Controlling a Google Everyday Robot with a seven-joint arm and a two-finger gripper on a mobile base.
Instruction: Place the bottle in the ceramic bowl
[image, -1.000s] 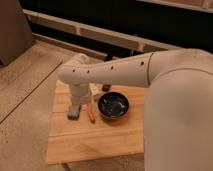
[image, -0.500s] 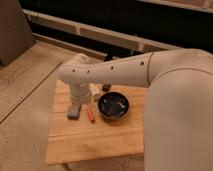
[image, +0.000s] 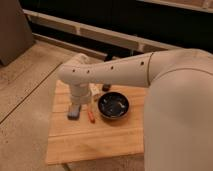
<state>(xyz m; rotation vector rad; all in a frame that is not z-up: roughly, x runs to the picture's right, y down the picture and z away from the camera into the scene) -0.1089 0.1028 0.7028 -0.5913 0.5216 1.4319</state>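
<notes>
The ceramic bowl (image: 113, 106) is round, glossy and black, and sits on a wooden board (image: 100, 137). My arm reaches in from the right and bends down over the board's left part. My gripper (image: 75, 111) points down at the board, left of the bowl, about a hand's width from it. A small pale cream object (image: 95, 90) peeks out just right of my wrist, behind the bowl's left rim. It is mostly hidden, so I cannot tell whether it is the bottle.
A thin orange object (image: 91, 115) lies between my gripper and the bowl. A small dark object (image: 106, 87) sits behind the bowl. The board is a table top above a speckled floor (image: 25, 105). A dark wall with pale rails runs along the back.
</notes>
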